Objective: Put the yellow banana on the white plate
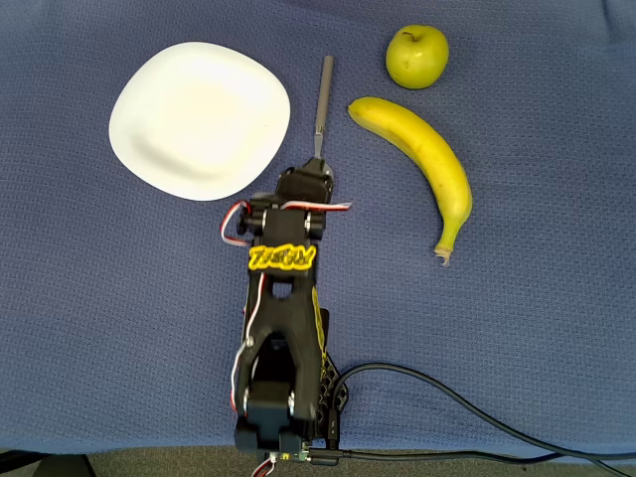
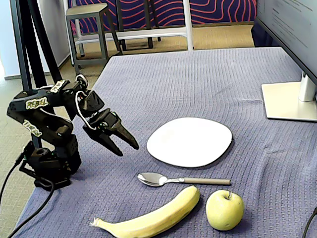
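One yellow banana (image 2: pixel 153 218) lies on the tabletop (image 2: pixel 208 84) between spoon (image 2: pixel 178 180) and apple (image 2: pixel 224 209), apart from the white plate (image 2: pixel 190 141), while my tool (image 2: pixel 127 145), slightly parted and empty, risks nudging either neighbour on approach.

The table (image 1: pixel 556 328) was covered in a blue-grey cloth with a fine woven pattern. The banana (image 1: pixel 422 149) was yellow with a brownish stem tip, the apple (image 1: pixel 416 56) green-yellow, the plate (image 1: pixel 199 119) plain glossy white, and the spoon (image 2: pixel 181 180) silver-grey. The arm (image 1: pixel 283 328) was black, marked with yellow lettering, with black fingers (image 2: pixel 129 140).
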Robot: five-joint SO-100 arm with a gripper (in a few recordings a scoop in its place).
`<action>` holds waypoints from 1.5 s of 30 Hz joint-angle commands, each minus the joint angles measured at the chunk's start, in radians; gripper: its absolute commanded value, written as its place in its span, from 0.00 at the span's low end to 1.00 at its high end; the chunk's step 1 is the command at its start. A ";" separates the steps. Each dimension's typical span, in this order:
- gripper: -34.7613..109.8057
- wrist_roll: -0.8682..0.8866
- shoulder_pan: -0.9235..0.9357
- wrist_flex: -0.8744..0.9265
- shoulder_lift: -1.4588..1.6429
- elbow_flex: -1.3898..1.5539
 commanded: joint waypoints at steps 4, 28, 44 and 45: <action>0.43 0.161 0.060 -0.002 -0.207 -0.207; 0.48 0.261 0.322 0.137 -1.032 -0.991; 0.48 0.259 0.476 0.218 -1.341 -1.293; 0.48 0.256 0.479 0.225 -1.348 -1.305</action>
